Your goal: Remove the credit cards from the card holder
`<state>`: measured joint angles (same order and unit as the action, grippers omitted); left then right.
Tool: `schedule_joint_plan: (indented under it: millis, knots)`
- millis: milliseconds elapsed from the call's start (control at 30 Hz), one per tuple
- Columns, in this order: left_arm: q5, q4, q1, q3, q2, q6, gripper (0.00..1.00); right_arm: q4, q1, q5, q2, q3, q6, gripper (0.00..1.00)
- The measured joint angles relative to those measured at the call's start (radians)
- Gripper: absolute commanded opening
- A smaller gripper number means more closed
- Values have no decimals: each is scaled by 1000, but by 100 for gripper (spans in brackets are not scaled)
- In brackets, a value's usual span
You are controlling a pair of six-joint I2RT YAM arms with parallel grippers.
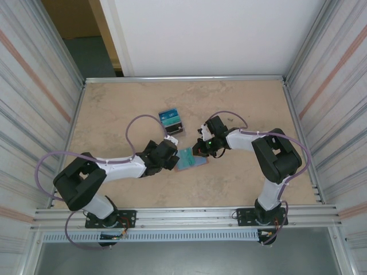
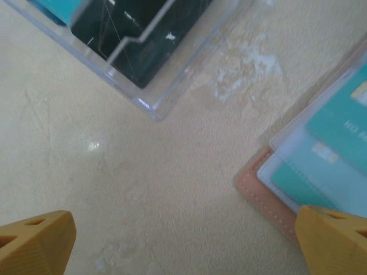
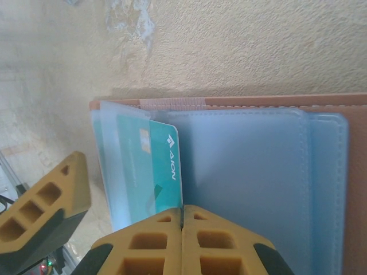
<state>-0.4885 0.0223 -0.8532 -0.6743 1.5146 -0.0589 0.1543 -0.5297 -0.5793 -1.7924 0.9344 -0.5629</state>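
Note:
The salmon-pink card holder (image 1: 189, 158) lies open on the table between both grippers, its light blue lining (image 3: 258, 166) facing up. A teal credit card (image 3: 155, 166) sticks partway out of a clear sleeve at the holder's left end. My right gripper (image 3: 182, 215) is shut, with that card's edge pinched in the seam between its fingers. My left gripper (image 2: 183, 246) is open just above the table beside the holder's corner (image 2: 266, 197), its right finger (image 2: 335, 240) over the salmon edge. More teal cards (image 2: 344, 123) sit in the sleeves.
A clear stand (image 1: 172, 121) with a dark insert and blue-teal cards stands just behind the holder, close to the left gripper (image 1: 172, 153). Metal rails and ribbed walls enclose the table (image 1: 114, 109).

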Motion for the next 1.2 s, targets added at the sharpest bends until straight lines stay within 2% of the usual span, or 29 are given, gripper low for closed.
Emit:
schedule_joint_plan:
  millis: [233,567,1200]
  knots:
    - [39,5,0,-53,-21,21,99,4,0,1,0,0,0,0]
    - [85,10,-5,-98,91,42,99,5,0,1,0,0,0,0]
    - [84,3,-13,-122,143,63,99,51,18,8,15,5,31,2]
